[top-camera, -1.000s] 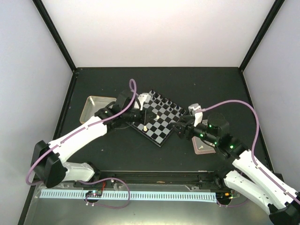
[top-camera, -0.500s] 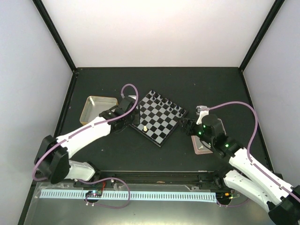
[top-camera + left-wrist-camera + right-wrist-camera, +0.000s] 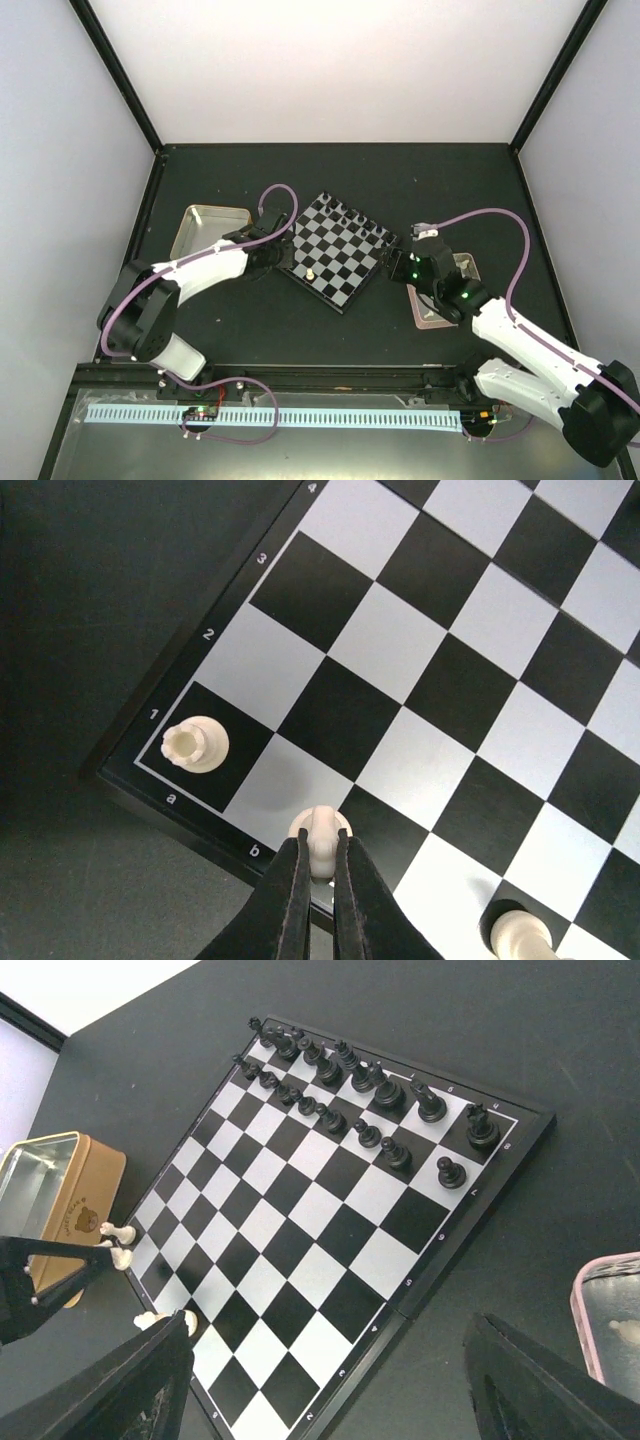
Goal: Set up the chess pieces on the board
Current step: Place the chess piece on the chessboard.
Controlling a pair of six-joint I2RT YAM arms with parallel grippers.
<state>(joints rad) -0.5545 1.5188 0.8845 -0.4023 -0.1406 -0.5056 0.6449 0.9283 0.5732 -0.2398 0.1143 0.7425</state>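
The board (image 3: 338,248) lies at the table's middle, with black pieces (image 3: 340,1070) in two rows along its far side. My left gripper (image 3: 318,838) is shut on a cream-white piece (image 3: 321,823) and holds it over the near board edge by the square marked b. In the top view the left gripper (image 3: 284,258) is at the board's left edge. A cream rook (image 3: 195,744) stands on the corner square a1. Another cream piece (image 3: 520,935) stands further along. My right gripper (image 3: 330,1390) is wide open and empty, right of the board (image 3: 398,267).
A yellow-rimmed metal tin (image 3: 206,232) sits left of the board and also shows in the right wrist view (image 3: 50,1210). A pink tray (image 3: 440,300) lies right of the board under my right arm, with its corner in the right wrist view (image 3: 610,1310).
My left gripper has drawn back from over the board to its left edge. My right gripper has pulled back from the board's right edge toward the pink tray.
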